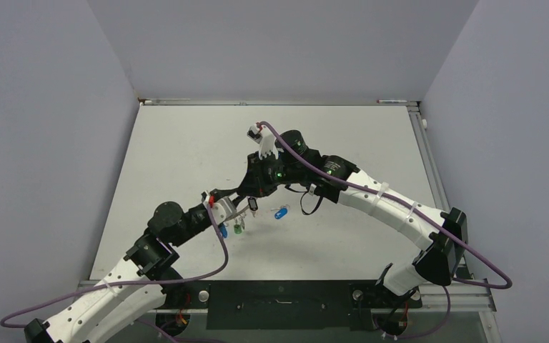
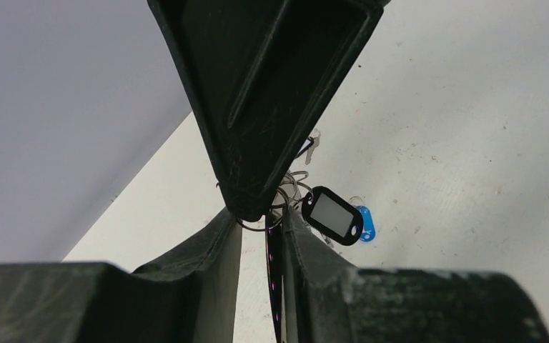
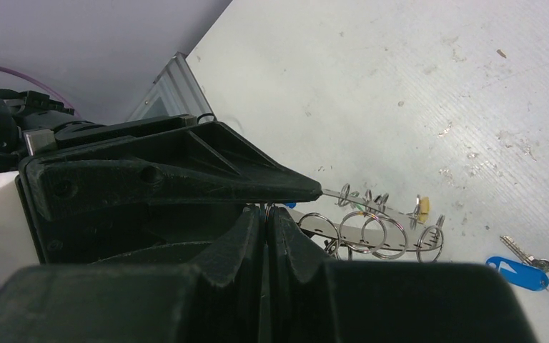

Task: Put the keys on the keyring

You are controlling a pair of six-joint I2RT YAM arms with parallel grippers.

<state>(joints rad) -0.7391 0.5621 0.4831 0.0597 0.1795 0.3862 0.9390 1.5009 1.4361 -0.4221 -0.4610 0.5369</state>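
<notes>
The keyring, a flat grey band, hangs above the table with several wire loops threaded on it. In the left wrist view it shows edge-on as a dark strip between my left gripper's fingers. It lies against the right finger, with a narrow gap to the left one. My right gripper is shut on a thin wire loop at its tips. A black-tagged key dangles beside the left fingers. Both grippers, the left and the right, meet mid-table.
A loose blue key lies on the table just right of the grippers. A green tag and another blue one hang below them, and a yellow tag hangs on the keyring. Grey walls enclose the white table.
</notes>
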